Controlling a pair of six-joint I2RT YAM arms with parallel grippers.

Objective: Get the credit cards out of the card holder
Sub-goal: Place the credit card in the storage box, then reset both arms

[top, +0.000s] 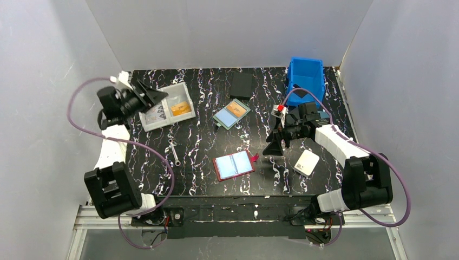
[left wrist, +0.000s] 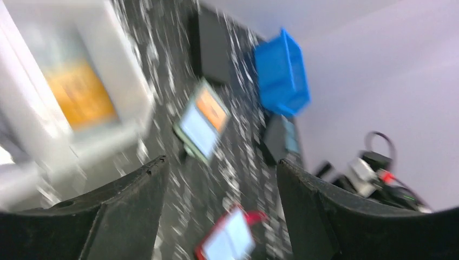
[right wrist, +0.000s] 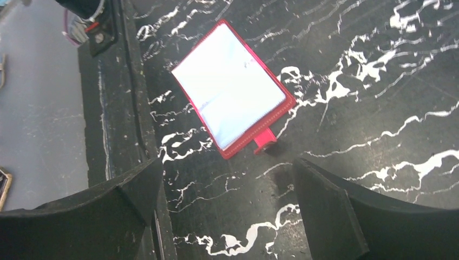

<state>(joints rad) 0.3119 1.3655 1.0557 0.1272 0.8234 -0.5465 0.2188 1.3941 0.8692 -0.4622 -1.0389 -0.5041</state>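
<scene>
Card holder spread flat near the front middle of the table, light-blue inside facing up, snap tab poking out on the right. Probably laid open like that so the pockets can be reached from above. Credit cards impossible to separate from the light-blue lining at this range, so presumably not out yet. Over on the far left now: left gripper raised above the clear tray, fingers apart with nothing between them. Moving fast, well away from the holder, leaving the middle free; wrist view from that side badly blurred. Moving right: a small wrench lying loose, then the teal-framed case with its orange card, farther back and not part of this job. Back to the centre, and right beside the holder, right gripper tilted down toward the tabletop, fingers spread wide and empty. Seen from that wrist, holder ahead of the open gap and slightly left of it, tab end nearest, near but clearly not touching and not between the fingers. Reads as an approach lined up on the tab-side edge, with a short reach forward and down needed before any pinch. Farthest right: a white box and, at the back, a blue bin, both well clear.
</scene>
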